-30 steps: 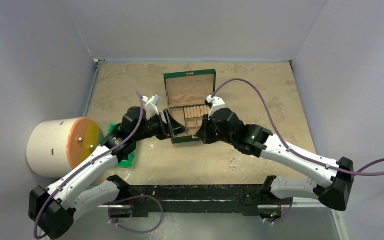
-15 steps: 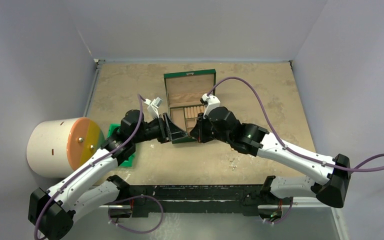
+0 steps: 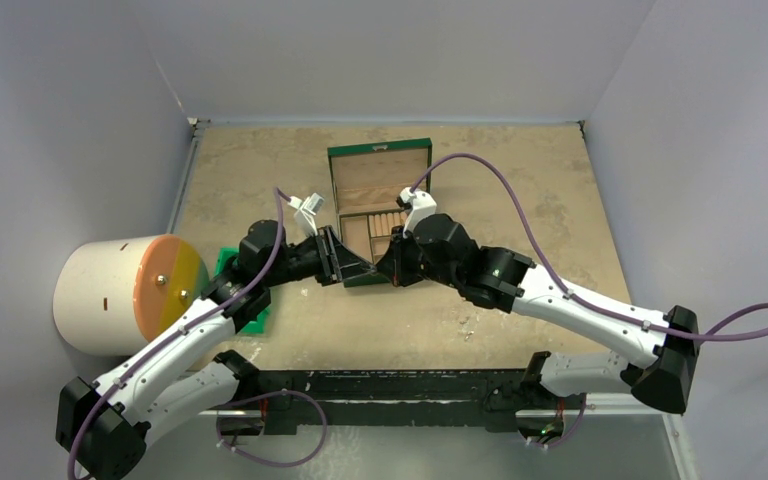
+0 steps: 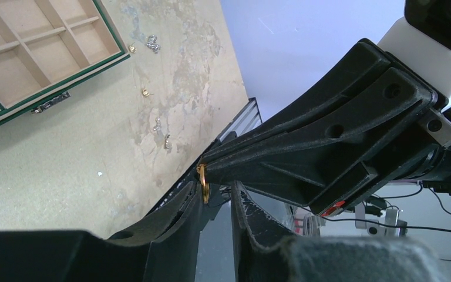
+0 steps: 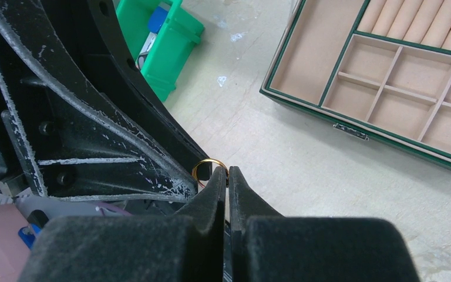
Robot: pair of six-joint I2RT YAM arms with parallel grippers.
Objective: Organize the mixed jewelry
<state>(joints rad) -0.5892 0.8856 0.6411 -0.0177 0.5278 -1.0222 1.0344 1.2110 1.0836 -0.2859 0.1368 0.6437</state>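
My right gripper (image 5: 226, 176) is shut on a thin gold ring (image 5: 207, 167), pinched at the very fingertips above the table. In the top view it (image 3: 387, 268) meets my left gripper (image 3: 348, 264) just in front of the open green box (image 3: 380, 190). In the left wrist view the ring (image 4: 202, 183) hangs from the right fingertips, against the tip of one left finger (image 4: 179, 212). My left gripper (image 4: 214, 202) is open, with a clear gap between its fingers. Several tiny loose pieces (image 4: 145, 91) lie on the table beside the box (image 4: 114, 59).
A small green plastic bin (image 3: 250, 315) stands beneath the left arm and also shows in the right wrist view (image 5: 164, 35). A big white cylinder with an orange and yellow face (image 3: 125, 290) lies at the far left. The box's compartments (image 5: 387, 76) are tan.
My right gripper has moved left with the ring until its tips meet my left gripper. The left gripper has barely moved.
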